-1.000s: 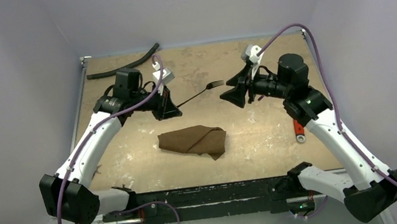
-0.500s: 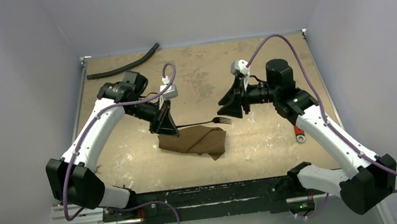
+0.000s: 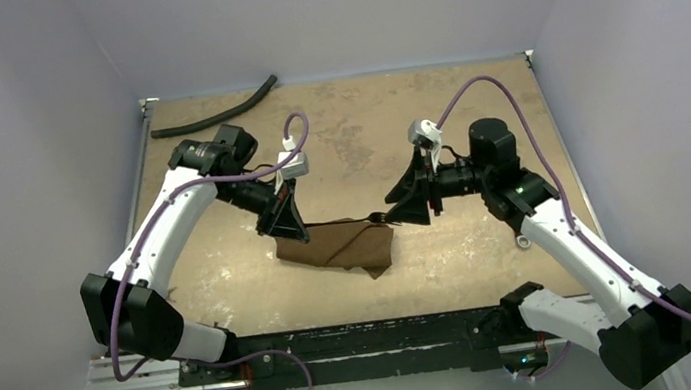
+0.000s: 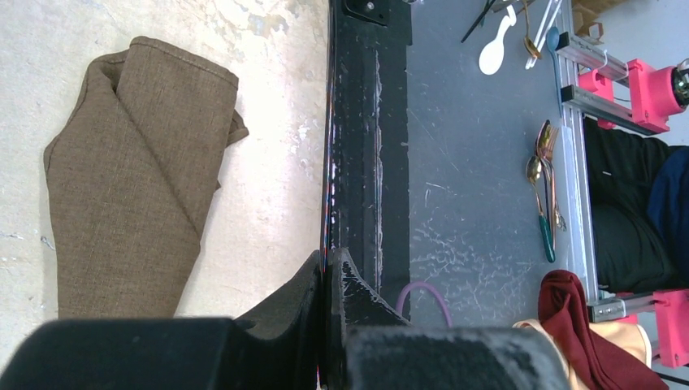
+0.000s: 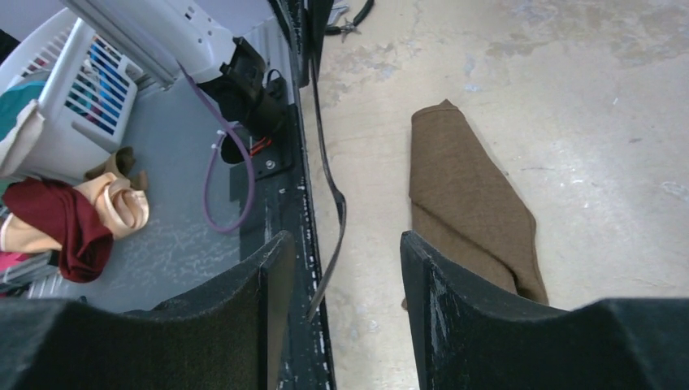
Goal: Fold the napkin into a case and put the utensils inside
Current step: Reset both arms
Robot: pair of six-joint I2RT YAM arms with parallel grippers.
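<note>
The brown napkin [image 3: 338, 245] lies folded into a pointed wedge on the table's middle. It also shows in the left wrist view [image 4: 130, 179] and the right wrist view [image 5: 467, 203]. My left gripper [image 3: 287, 225] is shut on the handle of a dark fork [image 3: 355, 220], holding it level just above the napkin's far edge, tines to the right. In the left wrist view the fork [image 4: 327, 162] is a thin edge-on line clamped in the gripper [image 4: 329, 262]. My right gripper [image 3: 406, 209] is open at the tine end. The fork's tip [image 5: 325, 260] lies between its fingers [image 5: 341, 248], untouched. Other utensils are on the floor.
A long black hose [image 3: 215, 111] lies at the table's back left. A small red-handled tool [image 3: 523, 241] lies beside the right arm. The black front rail [image 4: 366, 122] borders the table. Beyond it the floor holds loose cutlery [image 4: 544, 187], cloths and a white basket [image 5: 73, 106].
My left gripper has carried the fork down and nearer, from the far table to just above the napkin. My right gripper has moved down and left to the fork's tines.
</note>
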